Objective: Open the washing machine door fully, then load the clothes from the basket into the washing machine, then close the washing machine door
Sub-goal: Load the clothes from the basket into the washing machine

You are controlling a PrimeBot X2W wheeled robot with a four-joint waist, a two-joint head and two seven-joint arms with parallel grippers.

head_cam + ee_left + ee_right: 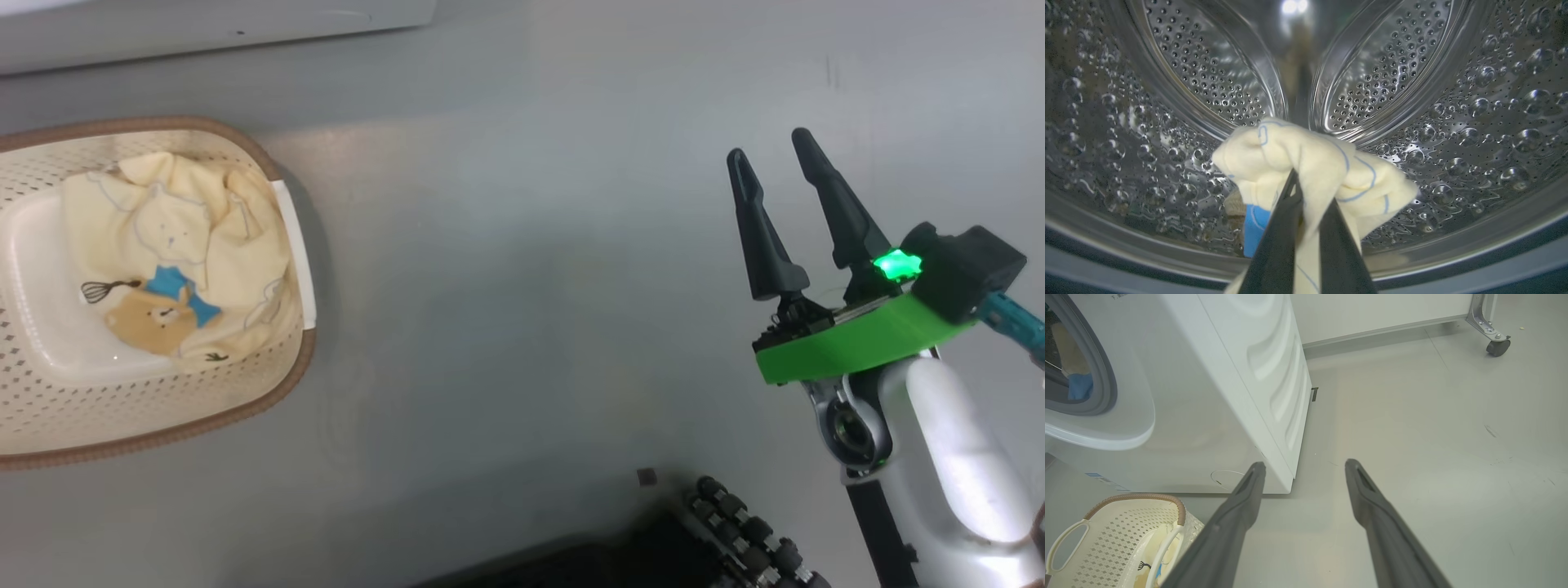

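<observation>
**L arm.** Reaches into the drum (1474, 122) of the washing machine (1208, 396). L fingers (1290, 196) point at the back wall, pressed together and clamped on a cream garment (1314, 163) w/ thin blue outlines. The cloth bunches over the tips and spills to both sides. A bright blue patch hangs at lower left, just beside the fingers. The garment is held clear of the back wall; whether it touches the drum floor can't be told.

**R arm.** The pale forearm comes in at lower right of the head view and carries a green wrist bracket w/ a green light lit. R fingers (759, 237) are spread wide w/ nothing between them. They point away from the robot, tilted slightly left, over bare grey floor (531, 286) near the machine's front corner.

**Basket.** The basket (277, 384) stands on the floor in front of the machine, well apart from the R fingers. A second garment (180, 245) lies crumpled inside, cream w/ a bear print and a blue patch.
</observation>
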